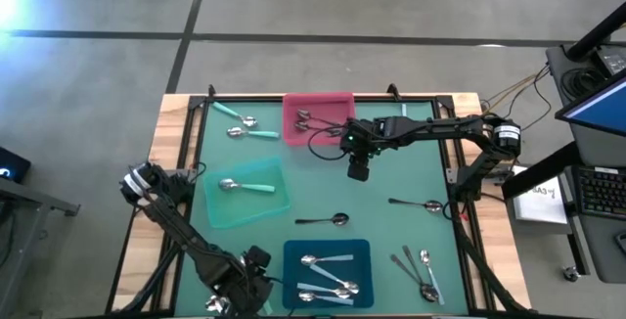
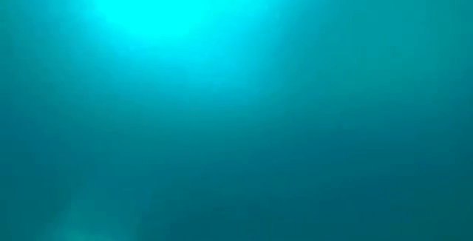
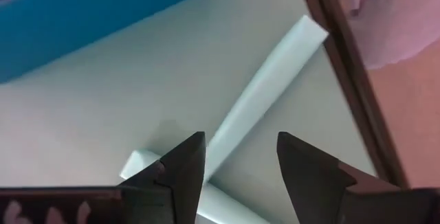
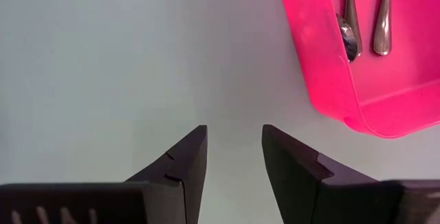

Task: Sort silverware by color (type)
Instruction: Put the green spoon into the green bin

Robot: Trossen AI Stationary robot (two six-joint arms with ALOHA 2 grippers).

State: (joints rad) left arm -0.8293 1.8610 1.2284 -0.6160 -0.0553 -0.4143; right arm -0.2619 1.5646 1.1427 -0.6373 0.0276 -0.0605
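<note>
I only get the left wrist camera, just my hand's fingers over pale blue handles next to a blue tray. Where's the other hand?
Observer: The right hand hangs open over the bare green mat, just beside the pink tray.
Operator: What's in that pink tray?
Observer: Plain metal spoons, at least two, lying near its left side.
Operator: And the green tray?
Observer: The green tray holds just one mint-handled spoon.
</note>
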